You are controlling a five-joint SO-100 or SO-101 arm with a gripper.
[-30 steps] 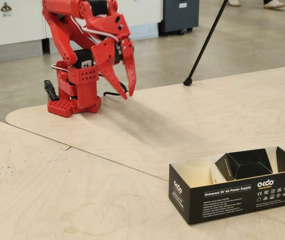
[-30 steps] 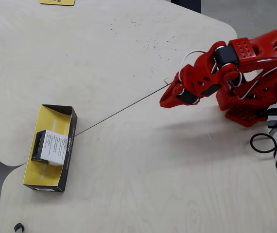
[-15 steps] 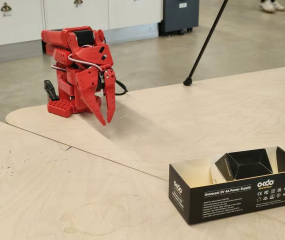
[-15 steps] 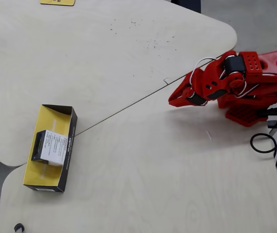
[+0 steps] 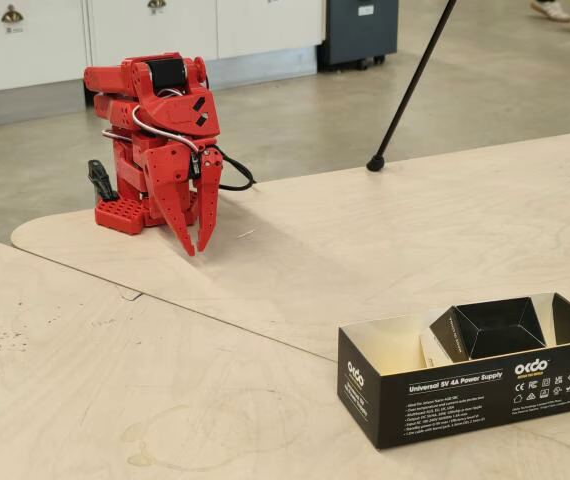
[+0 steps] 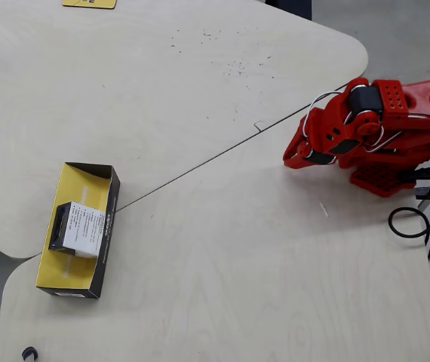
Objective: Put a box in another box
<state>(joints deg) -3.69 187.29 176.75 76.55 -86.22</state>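
Overhead view gives me the small carton (image 6: 81, 229) lying inside the long black box (image 6: 102, 256) at about 8 o'clock on the table (image 6: 222, 256) — printed white face up. Only the fixed view shows my gripper (image 5: 198, 248) empty, jaws slightly parted, pointing down by the base (image 5: 130, 212).

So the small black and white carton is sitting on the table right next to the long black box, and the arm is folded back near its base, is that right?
Not quite. The small carton is not beside the long black box but inside it, resting on the yellowish floor, as the overhead view shows. The rest holds: the arm is folded back near its base, its end effector empty and pointing down at the table.
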